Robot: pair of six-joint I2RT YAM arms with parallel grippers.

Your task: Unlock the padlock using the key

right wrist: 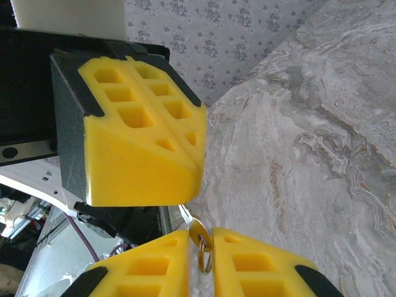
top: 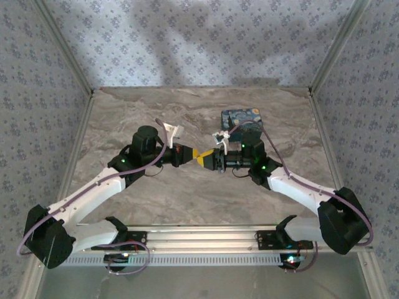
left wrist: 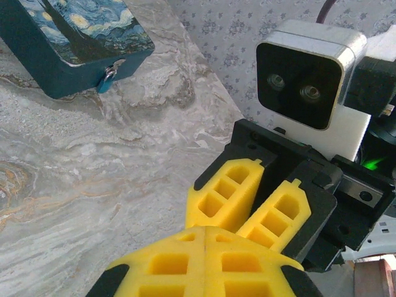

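The small bluish padlock (left wrist: 110,73) hangs on the front edge of the blue-and-yellow painted box (left wrist: 74,37), far from both grippers. The two grippers meet tip to tip over the middle of the table. My left gripper (top: 192,154) is shut, and the thin silver blade of the key (right wrist: 198,234) comes out of its tips (right wrist: 185,148). My right gripper (right wrist: 201,238) has its yellow fingers slightly open around the key's brass head and ring. In the left wrist view my left gripper (left wrist: 205,238) is pressed shut, with the right gripper (left wrist: 238,219) just beyond it.
The painted box (top: 243,119) stands at the back right of the marble table (top: 156,118), just behind the right arm. Patterned walls enclose the table on three sides. An aluminium rail (top: 199,240) runs along the near edge.
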